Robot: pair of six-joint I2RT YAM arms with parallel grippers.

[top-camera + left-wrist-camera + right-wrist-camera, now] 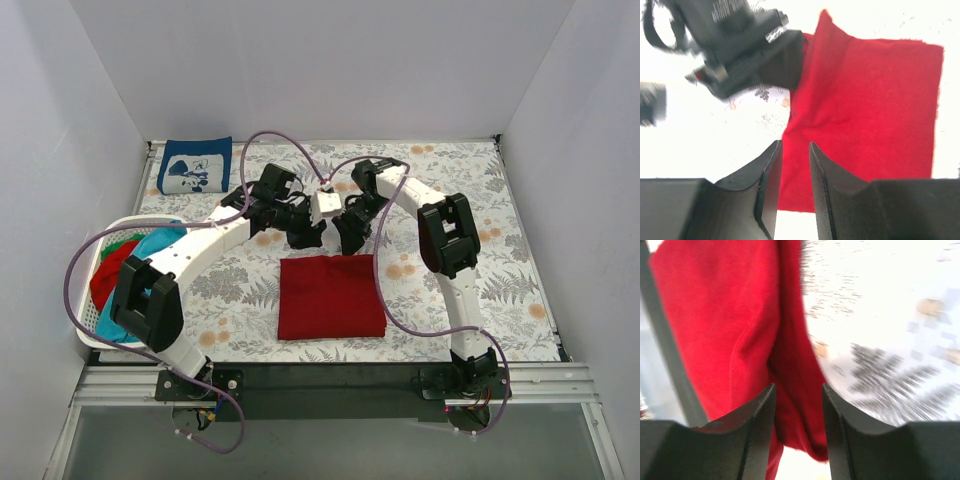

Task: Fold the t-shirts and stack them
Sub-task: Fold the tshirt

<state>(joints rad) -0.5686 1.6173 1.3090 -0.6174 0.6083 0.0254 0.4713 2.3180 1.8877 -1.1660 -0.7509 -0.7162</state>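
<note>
Dark red t-shirt [331, 297] lay flat just before left gripper [305, 238] and right gripper [352, 236], both slightly parted; basket [90, 336] at surface [500, 200] left.

2 slim arms rising from a black base bar [330, 382]: left arm [190, 255] and right arm [455, 300], both white-shelled tubes broken by chunky black joint housings. Looped along each, a thin purple cable [72, 275], bulging wide past the base bar's left end and curling down past its right end. Farthest from the base bar, all-black left gripper [305, 238] and right gripper [351, 236], plus a small white box [327, 208] slightly farther still. Close up, matte black wedge-shaped fingers [822, 200], inner faces finely ribbed; on the right side, the same black fingers [757, 437] with rounded edges.
</note>
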